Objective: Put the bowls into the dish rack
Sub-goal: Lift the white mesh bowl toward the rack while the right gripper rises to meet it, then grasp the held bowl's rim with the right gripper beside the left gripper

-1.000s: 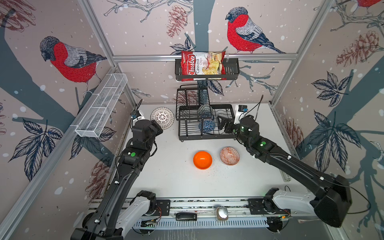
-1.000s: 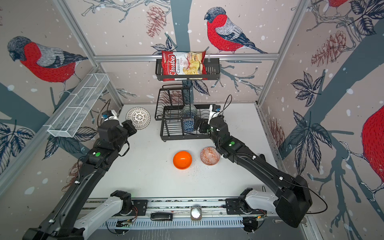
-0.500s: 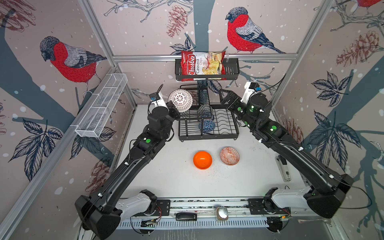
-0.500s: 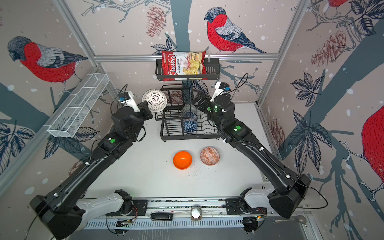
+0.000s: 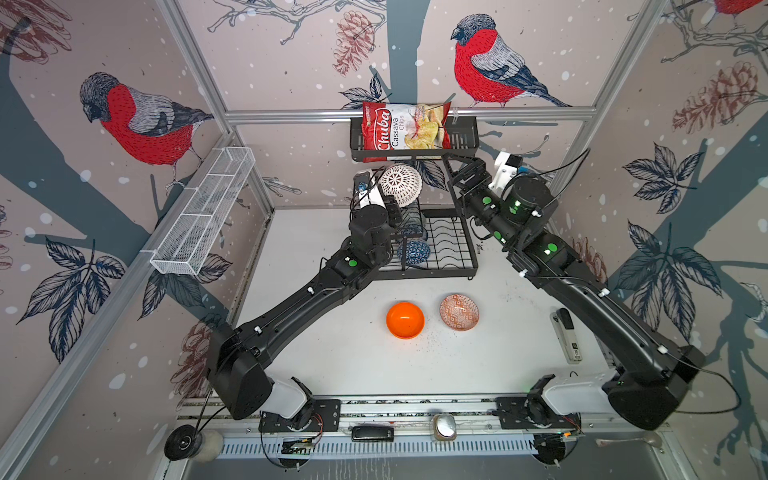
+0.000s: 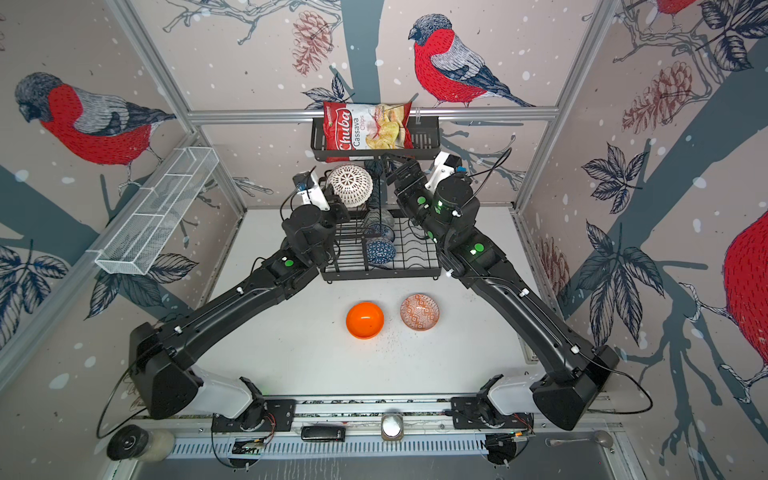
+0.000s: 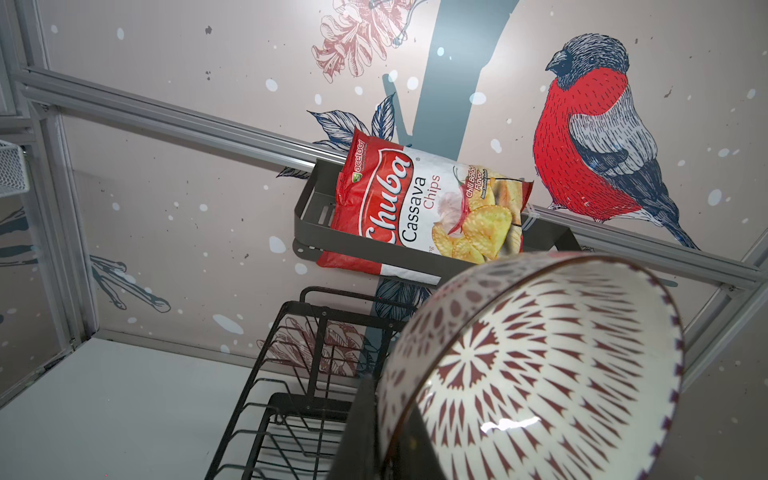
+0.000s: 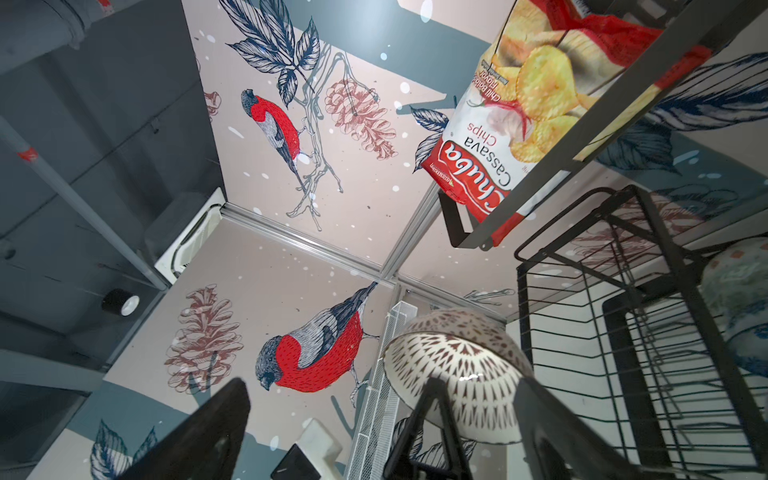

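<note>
A white bowl with dark radial lines (image 5: 401, 185) (image 6: 349, 185) (image 7: 540, 374) (image 8: 457, 370) hangs tilted above the left side of the black dish rack (image 5: 453, 249) (image 6: 415, 253) (image 7: 291, 395) (image 8: 623, 332). My left gripper (image 5: 388, 200) (image 7: 388, 419) is shut on its rim. My right gripper (image 5: 461, 172) (image 6: 401, 171) (image 8: 380, 415) stands open and empty, high by the rack's right upper corner. In the rack stand two blue patterned bowls (image 5: 413, 251) (image 6: 380, 230) and a grey-green one (image 8: 735, 282). A plain orange bowl (image 5: 405, 320) and an orange-red patterned bowl (image 5: 459, 311) sit on the table in front.
A black basket with a chips bag (image 5: 405, 133) hangs on the back wall just above both grippers. A long white mesh basket (image 5: 203, 212) runs along the left wall. A dark stapler-like object (image 5: 567, 336) lies at the table's right edge.
The left gripper has lifted the white bowl from the table left of the rack up over the rack. The right gripper has risen from the rack's front to its upper right corner.
</note>
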`<control>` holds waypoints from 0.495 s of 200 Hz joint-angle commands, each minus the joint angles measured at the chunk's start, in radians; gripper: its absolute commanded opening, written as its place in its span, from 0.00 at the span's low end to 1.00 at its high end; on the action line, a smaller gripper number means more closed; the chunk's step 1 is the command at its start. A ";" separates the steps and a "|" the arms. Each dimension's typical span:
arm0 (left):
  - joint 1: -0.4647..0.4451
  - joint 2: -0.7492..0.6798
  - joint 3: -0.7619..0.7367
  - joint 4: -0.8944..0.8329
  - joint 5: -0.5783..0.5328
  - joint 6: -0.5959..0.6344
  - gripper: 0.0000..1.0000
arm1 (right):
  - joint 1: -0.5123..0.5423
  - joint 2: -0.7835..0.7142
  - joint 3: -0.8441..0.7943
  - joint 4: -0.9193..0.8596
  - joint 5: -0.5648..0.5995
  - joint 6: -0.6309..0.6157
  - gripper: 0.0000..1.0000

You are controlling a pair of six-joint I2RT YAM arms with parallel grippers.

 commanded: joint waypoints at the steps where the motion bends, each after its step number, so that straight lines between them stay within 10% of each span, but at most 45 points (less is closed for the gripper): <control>1: -0.016 0.028 0.030 0.187 -0.042 0.059 0.00 | 0.001 0.021 0.024 0.072 -0.058 0.080 0.98; 99: -0.080 0.044 -0.054 0.385 -0.083 0.163 0.00 | -0.011 0.202 0.146 0.137 -0.108 0.277 0.78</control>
